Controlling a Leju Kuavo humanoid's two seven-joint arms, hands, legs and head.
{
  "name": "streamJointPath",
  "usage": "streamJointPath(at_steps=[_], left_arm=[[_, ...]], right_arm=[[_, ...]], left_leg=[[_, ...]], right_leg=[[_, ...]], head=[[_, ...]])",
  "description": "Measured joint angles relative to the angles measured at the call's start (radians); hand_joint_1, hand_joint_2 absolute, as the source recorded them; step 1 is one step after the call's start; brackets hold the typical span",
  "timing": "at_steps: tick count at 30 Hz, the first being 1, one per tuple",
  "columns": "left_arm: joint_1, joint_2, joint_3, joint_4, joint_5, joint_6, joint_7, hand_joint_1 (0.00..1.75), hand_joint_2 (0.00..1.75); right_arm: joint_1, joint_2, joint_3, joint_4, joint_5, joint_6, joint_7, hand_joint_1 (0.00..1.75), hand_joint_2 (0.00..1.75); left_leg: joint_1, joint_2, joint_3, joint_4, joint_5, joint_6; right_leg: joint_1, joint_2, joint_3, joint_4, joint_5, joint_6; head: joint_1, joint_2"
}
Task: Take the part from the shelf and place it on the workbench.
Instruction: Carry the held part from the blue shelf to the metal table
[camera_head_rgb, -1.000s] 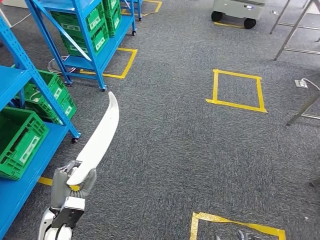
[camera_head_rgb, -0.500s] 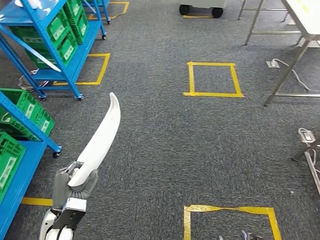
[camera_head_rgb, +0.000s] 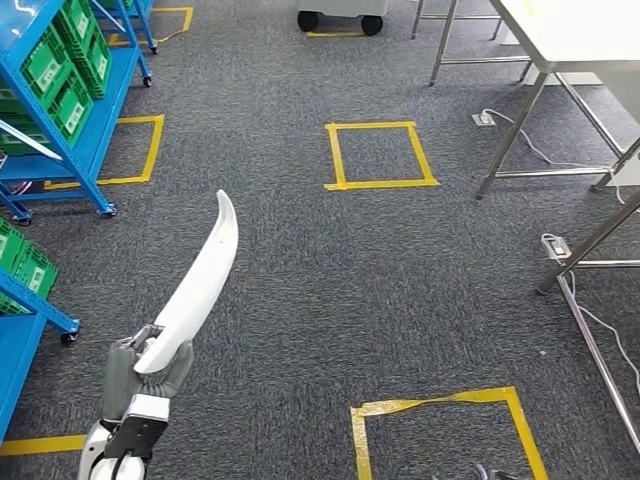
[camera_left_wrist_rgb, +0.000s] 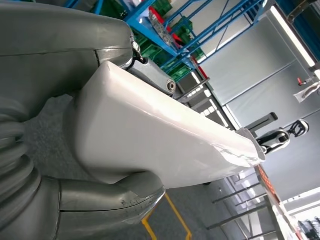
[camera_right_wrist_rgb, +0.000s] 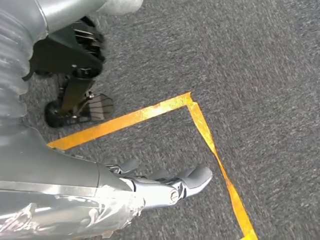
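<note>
Transit step — left hand (camera_head_rgb: 143, 365) clamped on white part (camera_head_rgb: 198, 285); right hand (camera_right_wrist_rgb: 158, 187) empty, fingers extended. Next: approach workbench (camera_head_rgb: 573, 30) — set part down.

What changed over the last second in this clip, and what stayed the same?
The whole view swung: the blue shelves slid off to the left and a workbench came in at upper right, so the robot turned, not the things. The left hand kept its grip on the white part, held at the same angle. The right hand stayed empty.

Head view looks down on carpet (camera_head_rgb: 302, 300); both wrist views sit close behind their hands, the right sharing that carpet (camera_right_wrist_rgb: 264, 75).
</note>
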Motion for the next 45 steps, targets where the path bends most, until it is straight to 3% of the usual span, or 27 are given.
streamJointPath(at_steps=[2,3,4,6,8,9,12,14,16,17,19,21,23,25,26,27,29,31,33,34,35,37,39,40,42,44,45], left_arm=[[0.016,0.004,0.014,-0.009,0.025,0.000,0.000,1.75,1.75],[0.021,0.007,0.020,-0.013,0.033,-0.001,0.000,1.75,1.75],[0.024,0.009,0.025,-0.017,0.038,-0.002,0.000,1.75,1.75],[0.028,0.013,0.030,-0.024,0.042,-0.003,0.000,1.75,1.75],[0.032,0.015,0.034,-0.029,0.043,-0.004,0.000,1.75,1.75],[0.034,0.016,0.035,-0.031,0.044,-0.004,0.000,1.75,1.75],[0.036,0.018,0.039,-0.036,0.048,-0.003,0.000,1.75,1.75],[0.038,0.020,0.044,-0.041,0.061,-0.001,0.000,1.75,1.75],[0.042,0.028,0.056,-0.045,0.087,0.002,0.000,1.75,1.75],[0.047,0.035,0.064,-0.048,0.103,0.004,0.000,1.75,1.75],[0.059,0.054,0.079,-0.056,0.138,0.011,0.000,1.75,1.75],[0.063,0.072,0.088,-0.065,0.162,0.021,0.000,1.75,1.75],[0.063,0.085,0.091,-0.070,0.170,0.029,0.000,1.75,1.75],[0.065,0.091,0.091,-0.074,0.171,0.032,0.000,1.75,1.75],[0.065,0.093,0.091,-0.076,0.171,0.033,0.000,1.75,1.75],[0.064,0.095,0.091,-0.076,0.169,0.033,0.000,1.75,1.75],[0.061,0.097,0.090,-0.077,0.159,0.033,0.000,1.75,1.75],[0.060,0.096,0.083,-0.076,0.137,0.031,0.000,1.75,1.75],[0.056,0.093,0.071,-0.075,0.105,0.026,0.000,1.75,1.75],[0.052,0.089,0.063,-0.073,0.089,0.022,0.000,1.75,1.75],[0.047,0.084,0.055,-0.071,0.074,0.018,0.000,1.75,1.75],[0.035,0.072,0.038,-0.065,0.051,0.013,0.000,1.75,1.75],[0.023,0.060,0.025,-0.058,0.037,0.012,0.000,1.75,1.75],[0.019,0.055,0.020,-0.054,0.033,0.011,0.000,1.75,1.75],[0.010,0.046,0.013,-0.048,0.031,0.006,0.000,1.75,1.75],[0.003,0.040,0.007,-0.041,0.033,0.001,0.000,1.75,1.75],[0.000,0.038,0.005,-0.039,0.034,0.000,0.000,1.75,1.75]], right_arm=[[-0.006,0.007,0.002,0.001,0.019,-0.008,0.000,0.00,1.75],[-0.006,0.010,0.002,0.001,0.023,-0.012,0.000,0.00,1.75],[-0.006,0.012,0.002,0.002,0.026,-0.015,0.000,0.00,1.75],[-0.007,0.014,0.002,0.004,0.027,-0.017,0.000,0.00,1.75],[-0.012,0.016,0.003,0.005,0.028,-0.018,0.000,0.00,1.75],[-0.015,0.017,0.003,0.005,0.028,-0.018,0.000,0.00,1.75],[-0.016,0.019,0.003,0.006,0.032,-0.019,0.000,0.00,1.75],[-0.018,0.022,0.006,0.006,0.042,-0.025,0.000,0.00,1.75],[-0.025,0.032,0.011,0.008,0.058,-0.040,0.000,0.00,1.75],[-0.031,0.041,0.015,0.011,0.067,-0.050,0.000,0.00,1.75],[-0.043,0.062,0.021,0.020,0.087,-0.070,0.000,0.00,1.75],[-0.051,0.080,0.026,0.027,0.106,-0.081,0.000,0.00,1.75],[-0.059,0.090,0.028,0.031,0.116,-0.083,0.000,0.00,1.75],[-0.066,0.094,0.028,0.033,0.121,-0.083,0.001,0.00,1.75],[-0.068,0.094,0.029,0.034,0.123,-0.082,0.001,0.00,1.75],[-0.067,0.095,0.029,0.035,0.125,-0.079,0.001,0.00,1.75],[-0.066,0.094,0.029,0.036,0.127,-0.068,0.001,0.00,1.75],[-0.064,0.092,0.027,0.036,0.121,-0.053,0.001,0.00,1.75],[-0.057,0.090,0.022,0.029,0.106,-0.033,0.001,0.00,1.75],[-0.050,0.088,0.019,0.022,0.097,-0.022,0.001,0.00,1.75],[-0.042,0.085,0.015,0.015,0.087,-0.012,0.001,0.00,1.75],[-0.028,0.080,0.005,-0.002,0.069,0.005,0.001,0.00,1.75],[-0.021,0.075,-0.005,-0.017,0.056,0.016,0.001,0.00,1.75],[-0.019,0.073,-0.009,-0.022,0.052,0.019,0.001,0.00,1.75],[-0.013,0.068,-0.017,-0.031,0.046,0.023,0.001,0.00,1.75],[-0.007,0.065,-0.025,-0.040,0.044,0.025,0.001,0.00,1.75],[-0.006,0.063,-0.027,-0.043,0.044,0.025,0.001,0.00,1.75]], left_leg=[[-0.004,0.025,0.001,0.000,-0.002,0.004],[-0.006,0.036,0.001,0.000,-0.003,0.005],[-0.007,0.045,0.003,0.000,-0.004,0.004],[-0.008,0.061,0.009,0.000,-0.009,0.000],[-0.012,0.073,0.016,0.002,-0.015,-0.009],[-0.013,0.080,0.018,0.002,-0.017,-0.015],[-0.009,0.091,0.022,-0.001,-0.020,-0.032],[-0.006,0.059,0.006,0.036,-0.048,-0.042],[-0.005,0.021,-0.049,0.143,-0.102,-0.047],[-0.005,0.016,-0.082,0.203,-0.124,-0.049],[-0.004,0.013,-0.117,0.254,-0.120,-0.052],[-0.002,0.004,-0.087,0.176,-0.054,-0.052],[0.004,-0.038,-0.033,0.056,-0.001,-0.052],[0.007,-0.065,-0.010,0.003,0.009,-0.046],[0.006,-0.058,-0.009,0.001,0.008,-0.039],[0.005,-0.048,-0.008,0.000,0.008,-0.031],[0.005,-0.026,-0.006,-0.002,0.009,-0.016],[0.002,-0.004,-0.004,-0.003,0.008,-0.008],[0.000,0.021,-0.004,-0.003,0.005,-0.004],[-0.001,0.034,-0.003,-0.002,0.004,-0.004],[-0.001,0.045,0.000,-0.002,0.001,-0.004],[-0.002,0.064,0.008,-0.002,-0.005,-0.009],[-0.007,0.080,0.015,-0.001,-0.011,-0.018],[-0.008,0.087,0.017,-0.001,-0.012,-0.023],[-0.006,0.099,0.020,-0.004,-0.013,-0.032],[-0.003,0.076,0.013,0.018,-0.034,-0.041],[-0.001,0.055,-0.005,0.058,-0.059,-0.045]], right_leg=[[-0.002,-0.023,-0.064,0.133,-0.055,0.003],[-0.003,-0.026,-0.078,0.163,-0.059,0.003],[-0.003,-0.028,-0.070,0.151,-0.045,0.003],[-0.002,-0.049,0.003,0.023,0.017,-0.002],[0.004,-0.080,0.070,-0.095,0.050,-0.010],[0.008,-0.086,0.083,-0.117,0.052,-0.015],[0.013,-0.059,0.084,-0.126,0.055,-0.033],[0.008,-0.039,0.087,-0.135,0.062,-0.044],[0.006,-0.019,0.088,-0.137,0.064,-0.051],[0.006,-0.006,0.087,-0.137,0.065,-0.054],[0.005,0.022,0.088,-0.137,0.065,-0.055],[0.003,0.047,0.091,-0.136,0.065,-0.052],[0.003,0.066,0.088,-0.131,0.064,-0.043],[0.004,0.083,0.077,-0.128,0.063,-0.032],[0.003,0.092,0.072,-0.130,0.064,-0.027],[0.001,0.088,0.068,-0.129,0.064,-0.023],[0.003,0.042,0.052,-0.093,0.039,-0.016],[0.005,-0.012,0.000,0.018,-0.025,-0.011],[0.004,-0.023,-0.056,0.136,-0.076,-0.008],[0.004,-0.024,-0.063,0.151,-0.074,-0.007],[0.004,-0.026,-0.049,0.127,-0.054,-0.007],[0.005,-0.051,0.022,-0.006,0.008,-0.010],[0.009,-0.074,0.078,-0.106,0.045,-0.016],[0.011,-0.077,0.086,-0.122,0.048,-0.019],[0.013,-0.056,0.085,-0.124,0.053,-0.030],[0.009,-0.038,0.087,-0.130,0.057,-0.041],[0.006,-0.028,0.089,-0.132,0.059,-0.046]], head=[[0.002,0.000],[0.002,0.000],[0.003,0.000],[0.003,0.000],[0.002,0.000],[0.001,0.000],[-0.001,0.000],[-0.004,0.000],[-0.009,0.000],[-0.011,0.000],[-0.013,0.000],[-0.015,0.000],[-0.018,0.000],[-0.019,0.000],[-0.018,0.000],[-0.018,0.000],[-0.014,0.000],[-0.009,0.000],[-0.008,0.000],[-0.008,0.000],[-0.008,0.000],[-0.008,0.000],[-0.008,0.000],[-0.008,0.000],[-0.008,0.000],[-0.010,0.000],[-0.012,0.000]])
